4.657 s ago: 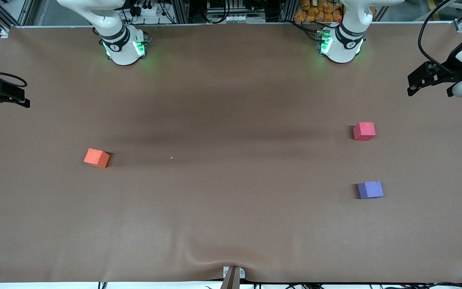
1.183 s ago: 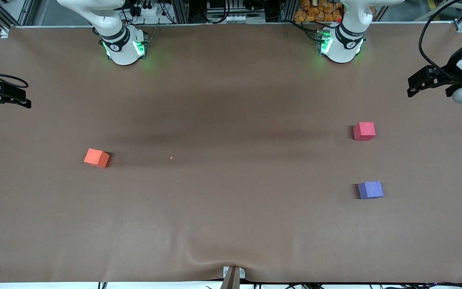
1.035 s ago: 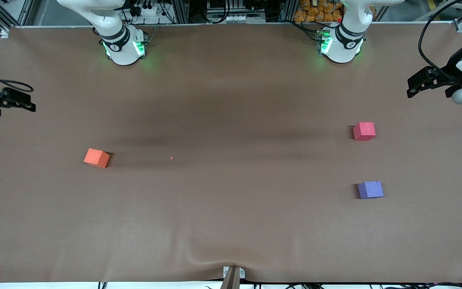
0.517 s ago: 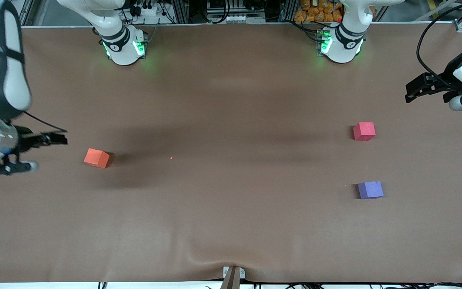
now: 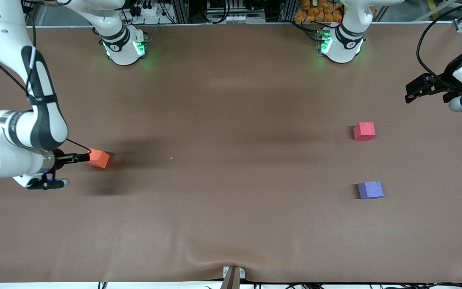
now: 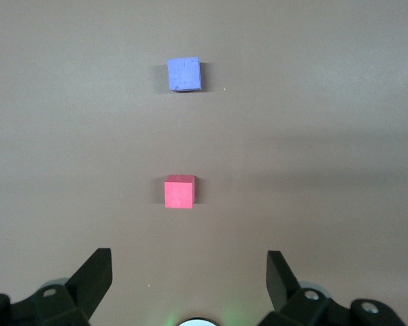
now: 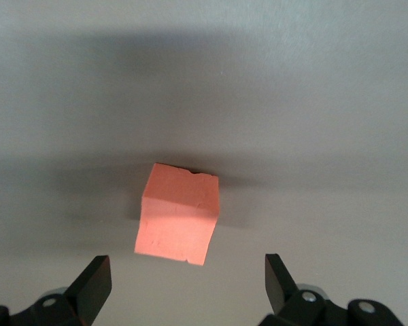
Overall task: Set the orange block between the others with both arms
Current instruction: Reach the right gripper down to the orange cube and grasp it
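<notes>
Though spread, jaws hold nothing.

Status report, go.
Right gripper open above orange block, not gripping. Left gripper open, waiting. Gap between red cube and purple cube unobstructed.

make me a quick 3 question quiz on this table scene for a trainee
1. True or false: the right gripper has its jaws shut on the orange block.
2. Which cube lies nearer the front camera: A) the red cube B) the purple cube?
3. Fill in: the left gripper hangs open over the table at the ____ arm's end.

Key
1. False: its jaws are open, still above the orange block, which sits on the table.
2. B
3. left
</notes>
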